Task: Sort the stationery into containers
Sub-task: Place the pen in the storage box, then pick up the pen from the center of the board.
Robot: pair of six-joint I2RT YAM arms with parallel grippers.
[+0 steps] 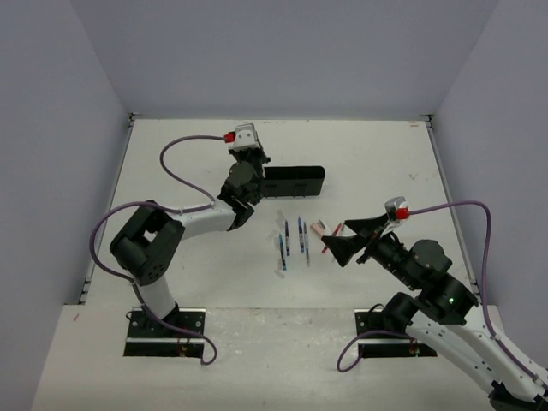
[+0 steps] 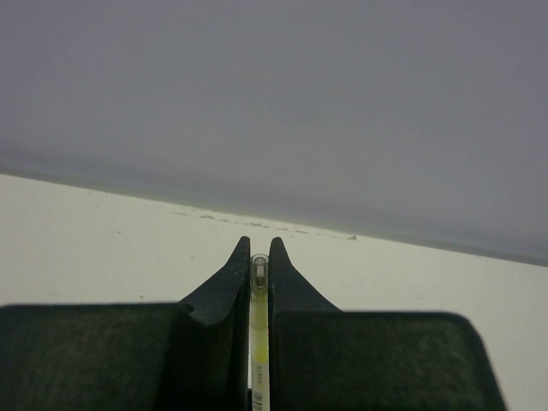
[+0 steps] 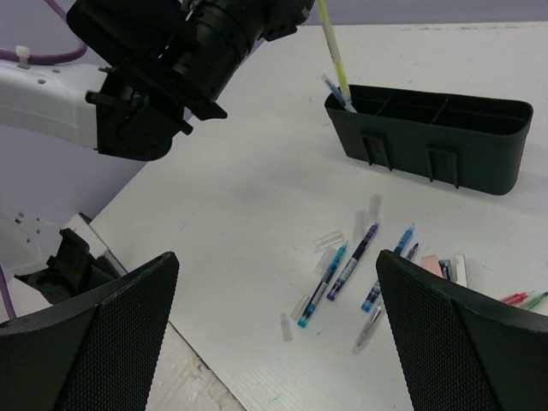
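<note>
Left gripper (image 2: 259, 253) pinched shut on thin yellow-green plastic pen (image 3: 332, 47), axis near-vertical, lower end inside left end compartment of long black plastic tray (image 3: 445, 150). Right gripper (image 1: 332, 242) gaped wide, empty, beside loose pens (image 1: 293, 241).

This is looking like a robotics lab test cell, not a home or an office. A left arm (image 1: 197, 221) and a right arm (image 1: 428, 265) are sitting bolted on black base plates (image 1: 167, 330) at the near edge of a white table (image 1: 368, 163). Plain grey-lilac walls (image 1: 282, 51) are boxing the table in on three sides, like enclosure panels. Purple cables (image 1: 164, 163) are looping off each wrist. Both wrist cameras are showing the same white surface. The main props lying out are a few pens (image 1: 288, 240) and a black organizer tray (image 1: 300, 181).
</note>
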